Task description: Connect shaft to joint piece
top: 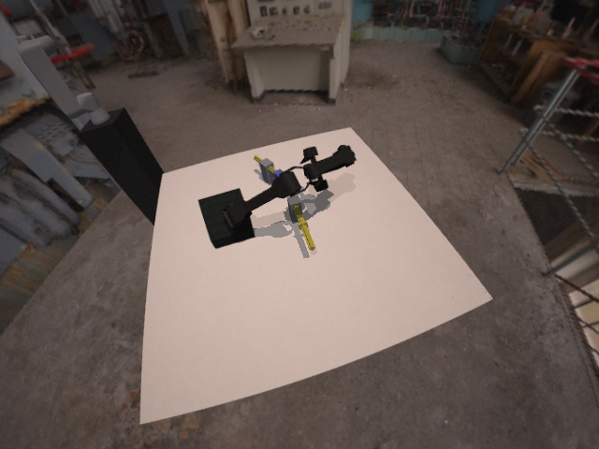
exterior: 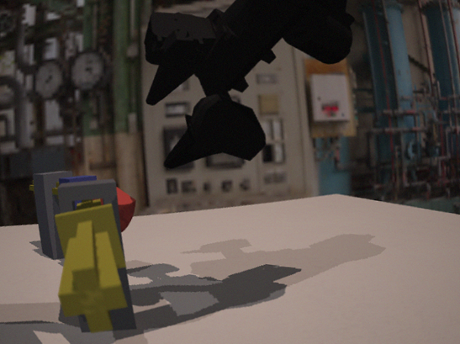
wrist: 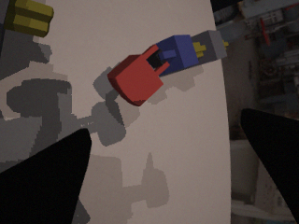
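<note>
Wrist view and the two others give me this, from my jaws outward:

1. My gripper (top: 313, 166) (exterior: 158, 134) (wrist: 166, 126) is spread wide, with nothing between the fingers; I hang above the white table top (top: 299, 309) (exterior: 341, 263) (wrist: 201, 140), touching none of the parts.
2. Ahead of my fingertips, in the wrist view, lies the red joint piece (exterior: 125, 208) (wrist: 136, 80), apart from me.
3. Right behind it, I see the blue hinge part (top: 278, 173) (exterior: 77, 178) (wrist: 178, 53) that bears it.
4. Beyond that stands the first gray block (top: 266, 169) (exterior: 47, 212) (wrist: 215, 46), the thin yellow shaft (top: 257, 158) poking out its far side.
5. Across from these, below my gripper in the exterior view, the second yellow shaft (top: 304, 229) (exterior: 96, 275) (wrist: 29, 18) sits in the second gray block (top: 294, 211) (exterior: 128, 305), not in the joint piece.
</note>
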Robot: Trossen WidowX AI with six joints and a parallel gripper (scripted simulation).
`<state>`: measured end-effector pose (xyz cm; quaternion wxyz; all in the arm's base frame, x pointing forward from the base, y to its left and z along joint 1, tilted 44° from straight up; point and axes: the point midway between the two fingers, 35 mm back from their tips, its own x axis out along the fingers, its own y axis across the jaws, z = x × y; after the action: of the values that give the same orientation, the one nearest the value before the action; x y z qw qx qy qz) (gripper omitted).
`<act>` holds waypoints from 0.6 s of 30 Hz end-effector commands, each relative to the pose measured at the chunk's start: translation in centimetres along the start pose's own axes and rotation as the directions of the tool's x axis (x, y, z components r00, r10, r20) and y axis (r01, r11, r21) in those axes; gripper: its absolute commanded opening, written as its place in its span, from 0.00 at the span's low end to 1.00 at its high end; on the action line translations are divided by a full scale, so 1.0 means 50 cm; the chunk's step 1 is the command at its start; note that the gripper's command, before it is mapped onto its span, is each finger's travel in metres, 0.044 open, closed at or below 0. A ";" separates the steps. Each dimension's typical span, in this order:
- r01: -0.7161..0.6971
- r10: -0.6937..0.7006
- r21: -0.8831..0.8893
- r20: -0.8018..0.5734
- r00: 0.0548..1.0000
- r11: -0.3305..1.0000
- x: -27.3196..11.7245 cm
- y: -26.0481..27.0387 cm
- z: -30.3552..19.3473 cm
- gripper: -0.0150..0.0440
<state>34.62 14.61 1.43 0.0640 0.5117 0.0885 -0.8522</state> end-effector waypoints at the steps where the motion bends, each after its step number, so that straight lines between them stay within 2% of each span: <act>1: -0.026 0.026 0.102 -0.003 1.000 0.994 0.002 0.003 -0.001 1.00; 9: -0.068 0.075 0.320 -0.009 0.997 0.945 0.009 0.003 0.000 1.00; 18: -0.096 0.128 0.546 -0.021 0.992 0.832 0.015 0.002 -0.001 1.00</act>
<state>34.50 14.55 0.92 -0.0199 0.5349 -0.1387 -0.8332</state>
